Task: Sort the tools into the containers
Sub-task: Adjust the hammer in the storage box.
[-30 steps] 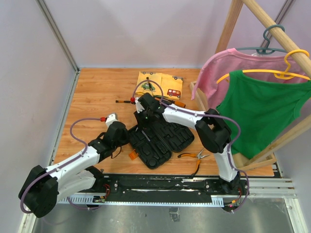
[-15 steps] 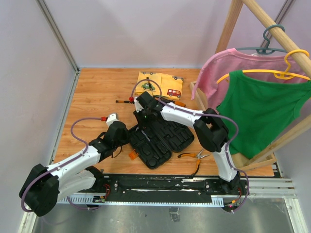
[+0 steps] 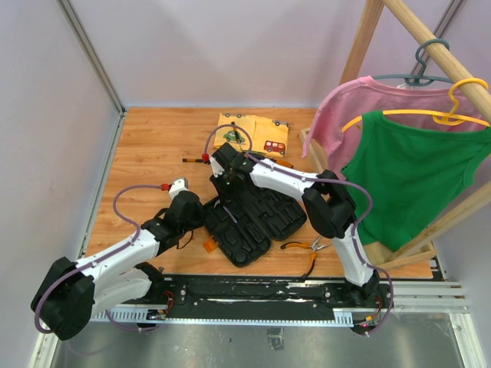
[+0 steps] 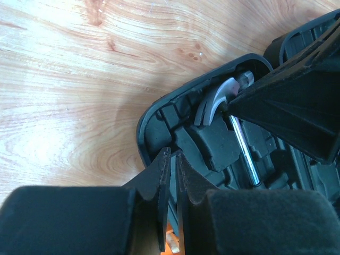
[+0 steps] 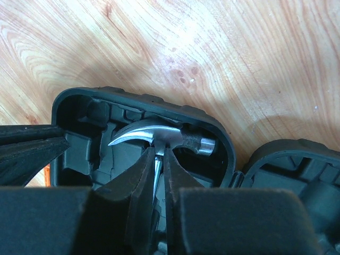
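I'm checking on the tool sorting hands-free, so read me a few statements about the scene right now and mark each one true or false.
1. The hammer lies inside the open tool case. True.
2. The right end effector is open and clear of the hammer. False: it is closed on the hammer's shaft, just below the head.
3. The pliers are stowed in the tool case. False: they lie on the table, to the right of the case near the front edge.
4. A yellow cloth lies on the table beyond the case. True.
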